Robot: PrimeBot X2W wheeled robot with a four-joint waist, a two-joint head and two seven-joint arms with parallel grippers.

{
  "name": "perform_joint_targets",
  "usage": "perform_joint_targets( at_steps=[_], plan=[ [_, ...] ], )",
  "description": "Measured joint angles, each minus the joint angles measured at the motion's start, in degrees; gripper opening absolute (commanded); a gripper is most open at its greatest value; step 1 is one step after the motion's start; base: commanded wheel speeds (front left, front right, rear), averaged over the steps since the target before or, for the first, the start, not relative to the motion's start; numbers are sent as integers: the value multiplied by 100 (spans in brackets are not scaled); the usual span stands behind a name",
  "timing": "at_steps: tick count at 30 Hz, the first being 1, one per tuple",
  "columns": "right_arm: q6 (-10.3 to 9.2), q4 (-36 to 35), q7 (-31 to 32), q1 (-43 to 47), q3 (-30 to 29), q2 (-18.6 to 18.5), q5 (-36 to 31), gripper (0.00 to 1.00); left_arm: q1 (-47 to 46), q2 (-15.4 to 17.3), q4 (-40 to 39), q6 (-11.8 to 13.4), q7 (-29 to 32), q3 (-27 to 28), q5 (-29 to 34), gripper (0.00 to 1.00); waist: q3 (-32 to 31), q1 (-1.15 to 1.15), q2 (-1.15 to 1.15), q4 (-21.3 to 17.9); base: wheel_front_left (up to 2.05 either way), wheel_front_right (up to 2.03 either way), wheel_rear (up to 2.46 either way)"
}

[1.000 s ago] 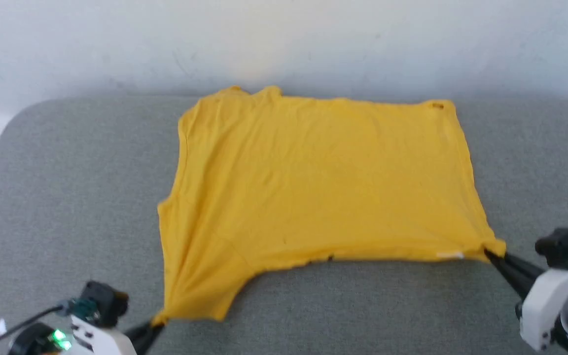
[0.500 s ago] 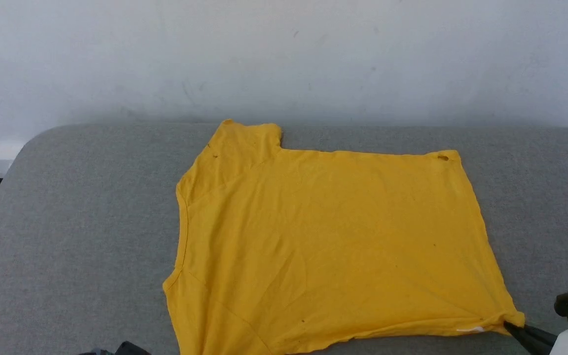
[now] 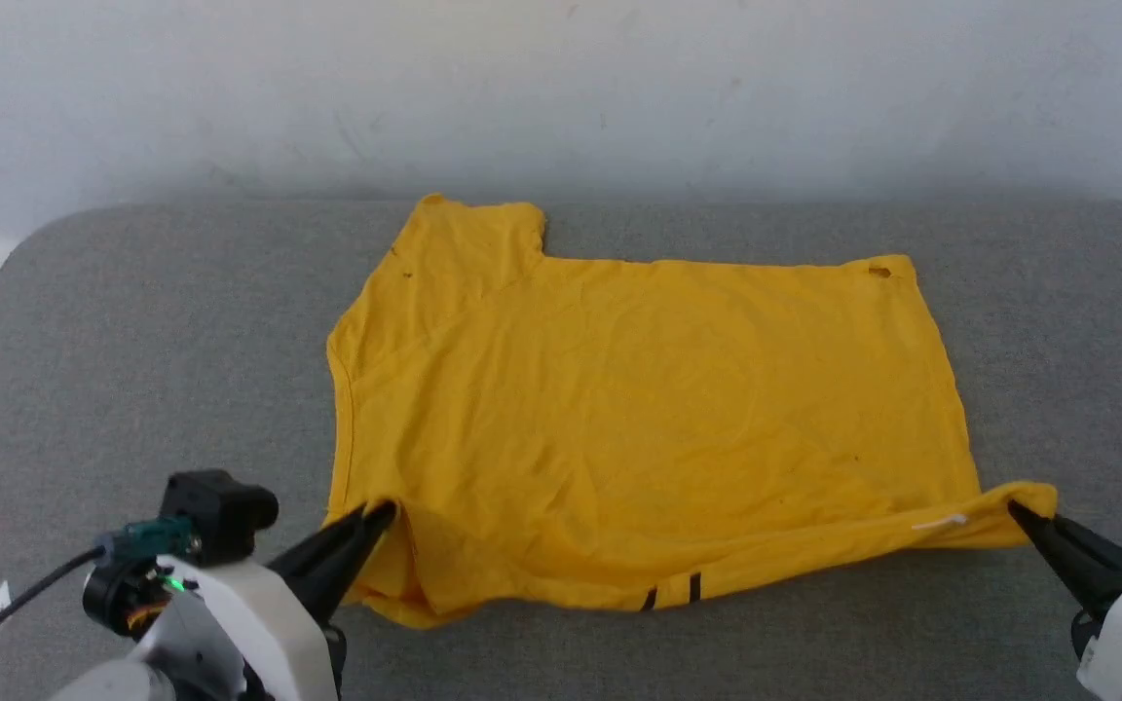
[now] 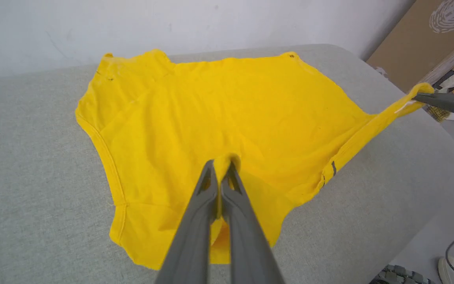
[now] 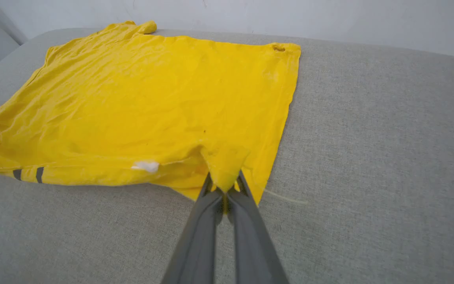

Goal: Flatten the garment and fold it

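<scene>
My left gripper (image 4: 222,163): both fingers pressed together, pinching a raised fold of the garment (image 3: 639,409) at its near left corner. My right gripper (image 5: 224,185): fingers likewise closed, pinching the garment's near right corner, which is lifted into a small peak. Between the two pinches the garment's near edge is raised and rolled over on itself. On that rolled edge, toward its middle, stand two short black stripe marks (image 3: 673,592); close to the right-hand pinch shows a white label patch (image 5: 145,166). The rest of the garment, a bright yellow short-sleeved T-shirt, lies spread with shallow creases. One sleeve (image 3: 473,239) projects at its far left corner, and a small hole (image 3: 878,272) sits at its far right corner. Beneath the garment on every side: a grey padded surface (image 3: 132,341). Beyond the garment's far edge: a pale wall (image 3: 561,88)
</scene>
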Motion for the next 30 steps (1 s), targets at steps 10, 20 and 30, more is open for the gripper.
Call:
perform_joint_targets(
  at_steps=[10, 20, 30],
  plan=[
    [0, 121, 285, -556, -328, 359, -349, 0, -845, -505, 854, 55, -671, 491, 167, 0, 527, 1, 0, -48, 0, 0, 0],
    [0, 771, 545, -1378, -59, 619, -612, 0, -1599, -742, 1925, -112, -527, 316, 443, 0, 1115, 1, 0, -128, 0, 0, 0],
    [1, 1807, 538, -2019, 226, 917, -904, 100, -1945, -1415, 3426, -188, -682, 152, 556, 100, 1341, 0, 0, -141, 0, 0, 0]
  ],
)
